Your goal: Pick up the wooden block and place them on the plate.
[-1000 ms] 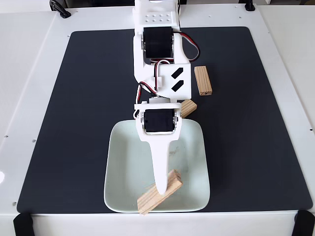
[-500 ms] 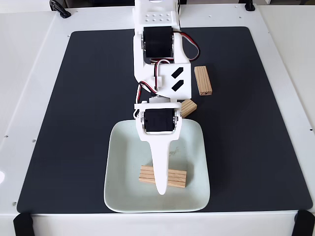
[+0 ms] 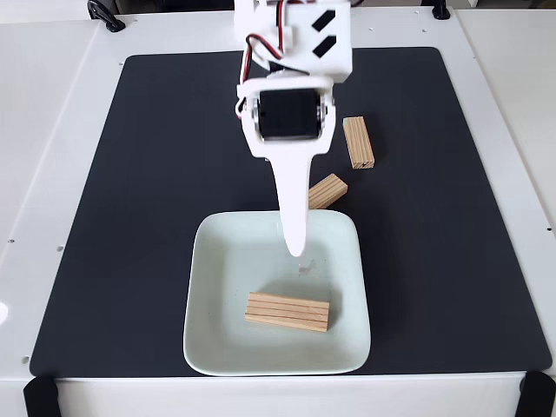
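- While one wooden block (image 3: 287,312) lies flat inside the plate (image 3: 208,261), the gripper (image 3: 297,248) hangs above the plate's far half, holding nothing; whether its fingers are spread, I cannot tell.
- Two more blocks wait on the black mat (image 3: 156,174): one (image 3: 327,191) just beyond the plate's rim, one (image 3: 358,142) farther off.
- Next, probably: rise further and draw back from the plate.

The scene was brightly and evenly lit from above, with soft, diffuse light and almost no hard shadows. The white table (image 3: 52,174) ran close to overexposed, while the black mat (image 3: 156,217) stayed a flat matte without glare. The plate (image 3: 217,347) carried a mild sheen along its rim. Focus was sharp across the frame, and straight edges showed little distortion.
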Robot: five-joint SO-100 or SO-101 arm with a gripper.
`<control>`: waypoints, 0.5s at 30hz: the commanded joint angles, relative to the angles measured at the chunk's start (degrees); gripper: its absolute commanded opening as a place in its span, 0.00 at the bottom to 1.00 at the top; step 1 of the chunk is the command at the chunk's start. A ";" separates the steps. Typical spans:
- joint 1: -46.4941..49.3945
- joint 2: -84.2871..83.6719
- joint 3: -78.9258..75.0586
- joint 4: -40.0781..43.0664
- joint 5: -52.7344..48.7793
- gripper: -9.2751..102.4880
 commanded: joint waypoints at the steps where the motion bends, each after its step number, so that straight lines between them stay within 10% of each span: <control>1: -1.05 14.85 12.66 0.26 0.26 0.09; 15: -4.92 44.47 51.50 0.18 -3.96 0.08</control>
